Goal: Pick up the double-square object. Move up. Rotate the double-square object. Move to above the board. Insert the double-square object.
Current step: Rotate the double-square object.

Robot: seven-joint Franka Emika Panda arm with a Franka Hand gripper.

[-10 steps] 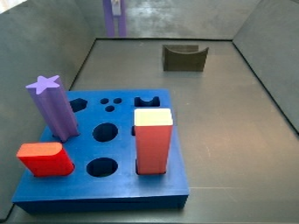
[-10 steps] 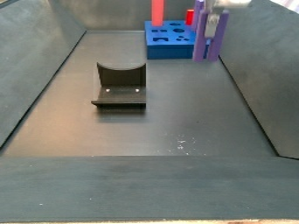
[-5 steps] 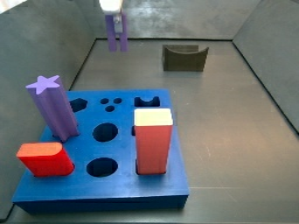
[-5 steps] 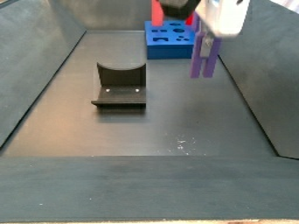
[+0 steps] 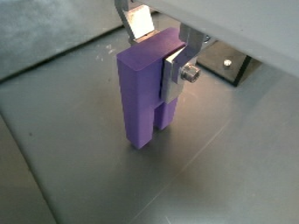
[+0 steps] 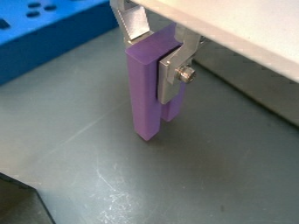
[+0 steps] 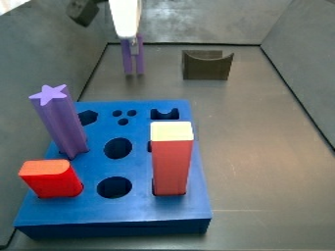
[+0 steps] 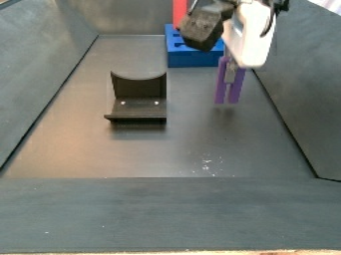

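Beside the wall, end effector (image 6: pixel 156 45) clamps the upright double-square object (image 6: pixel 153 87) above open floor.

Dim, soft pictures; the tool (image 7: pixel 125 37) perhaps overexposed.

Star column (image 7: pixel 55 120), red blocks (image 7: pixel 171 157), U-block (image 7: pixel 206 65)

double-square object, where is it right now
The double-square object stands upright between the fingers of the gripper, its lower end at the dark floor. In a side view it is just in front of the board.
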